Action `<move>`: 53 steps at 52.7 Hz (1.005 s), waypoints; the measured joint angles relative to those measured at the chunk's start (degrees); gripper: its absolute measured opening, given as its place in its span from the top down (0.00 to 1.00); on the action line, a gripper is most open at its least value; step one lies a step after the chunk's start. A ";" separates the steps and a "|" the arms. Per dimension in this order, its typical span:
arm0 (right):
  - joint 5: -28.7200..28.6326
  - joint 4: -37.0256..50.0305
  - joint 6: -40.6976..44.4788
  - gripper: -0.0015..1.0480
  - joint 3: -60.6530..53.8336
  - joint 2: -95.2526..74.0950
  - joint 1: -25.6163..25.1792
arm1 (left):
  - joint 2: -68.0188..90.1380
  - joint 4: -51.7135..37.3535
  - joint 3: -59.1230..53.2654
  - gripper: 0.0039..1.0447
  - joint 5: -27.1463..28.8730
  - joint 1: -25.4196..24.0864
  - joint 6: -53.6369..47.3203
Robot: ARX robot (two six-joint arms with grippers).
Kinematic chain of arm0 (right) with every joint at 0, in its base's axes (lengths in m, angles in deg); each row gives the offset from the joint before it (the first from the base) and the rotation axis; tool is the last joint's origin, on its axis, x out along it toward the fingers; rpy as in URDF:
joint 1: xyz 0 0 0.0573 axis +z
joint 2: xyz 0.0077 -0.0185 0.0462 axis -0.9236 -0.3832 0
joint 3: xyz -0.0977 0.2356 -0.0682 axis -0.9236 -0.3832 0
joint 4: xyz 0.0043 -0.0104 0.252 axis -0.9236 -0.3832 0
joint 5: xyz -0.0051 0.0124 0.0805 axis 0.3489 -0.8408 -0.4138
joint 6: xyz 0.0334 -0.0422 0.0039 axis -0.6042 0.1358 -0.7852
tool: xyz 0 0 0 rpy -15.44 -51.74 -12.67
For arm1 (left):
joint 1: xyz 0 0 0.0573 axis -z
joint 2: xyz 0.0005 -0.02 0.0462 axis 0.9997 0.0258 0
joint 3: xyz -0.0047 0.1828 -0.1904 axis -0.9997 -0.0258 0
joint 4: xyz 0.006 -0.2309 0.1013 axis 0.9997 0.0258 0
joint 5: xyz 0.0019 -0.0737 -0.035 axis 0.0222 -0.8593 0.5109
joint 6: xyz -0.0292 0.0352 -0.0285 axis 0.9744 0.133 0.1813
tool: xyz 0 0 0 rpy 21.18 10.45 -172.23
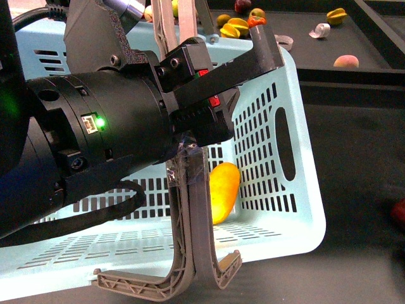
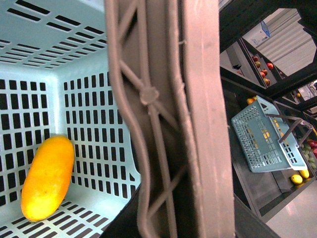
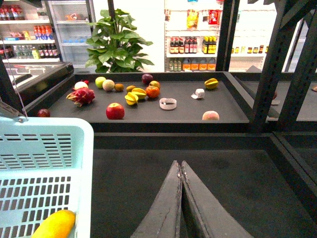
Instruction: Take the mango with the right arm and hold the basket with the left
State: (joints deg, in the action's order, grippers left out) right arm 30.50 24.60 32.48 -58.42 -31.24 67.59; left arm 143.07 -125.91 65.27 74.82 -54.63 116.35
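Note:
The light turquoise basket hangs tilted in front of me, and its grey-brown handles run up into my left gripper, which is shut on them. The yellow-orange mango lies inside the basket against a slotted wall. In the left wrist view the handles fill the middle, with the mango on the basket floor. My right gripper is shut and empty over the dark shelf, to the right of the basket and apart from it. The mango shows at its near corner.
Further back, a dark tray holds a red apple, dragon fruit, star fruits, an orange, a tape roll and a peach. Black frame posts stand at the right. Another turquoise basket shows far off.

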 joint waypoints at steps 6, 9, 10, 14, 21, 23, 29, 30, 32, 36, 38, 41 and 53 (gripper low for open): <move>0.00 -2.03 0.00 0.98 0.00 2.10 0.00 | 0.00 0.00 0.00 0.85 -0.02 0.00 0.07; 0.00 -2.91 0.00 0.98 0.00 2.95 0.00 | 0.00 0.00 0.00 0.85 0.00 0.00 0.02; 0.00 -3.06 0.00 0.98 0.00 3.10 0.00 | 0.00 0.00 0.00 0.85 0.00 0.00 0.00; 0.00 -4.15 0.00 0.98 0.00 4.15 0.00 | 0.00 0.00 0.00 0.85 0.00 0.00 0.02; 0.00 -6.03 0.00 0.98 0.00 6.08 0.00 | 0.00 0.00 0.00 0.85 0.00 0.00 0.02; 0.00 -7.30 0.00 0.98 0.00 7.30 0.00 | 0.00 0.00 0.00 0.85 0.00 0.00 0.00; -0.15 -16.11 0.02 0.98 0.04 15.82 0.00 | 0.00 0.00 0.00 0.85 0.00 -0.02 0.04; -0.15 -16.13 0.02 0.98 0.04 15.96 0.00 | 0.00 0.00 0.00 0.85 0.00 -0.02 0.09; -0.13 -16.33 0.02 0.98 0.04 15.96 0.00 | 0.00 0.00 0.00 0.85 0.00 -0.02 0.09; -0.15 -16.37 0.02 0.98 0.04 15.96 0.00 | 0.00 0.00 0.00 0.85 -0.02 0.04 -0.09; -0.15 -16.37 0.02 0.98 0.04 15.96 0.00 | 0.00 0.00 0.00 0.85 -0.02 0.04 -0.04; -0.15 -16.37 0.02 0.98 0.04 15.96 0.00 | 0.00 0.00 0.00 0.85 -0.02 0.02 0.15; -0.15 -16.37 0.11 0.91 0.04 15.96 0.00 | 0.00 0.00 0.00 0.85 -0.02 0.02 0.09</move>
State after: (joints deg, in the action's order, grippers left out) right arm 30.34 8.23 32.59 -58.37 -15.29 67.59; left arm 143.07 -125.91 65.27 74.80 -54.61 116.43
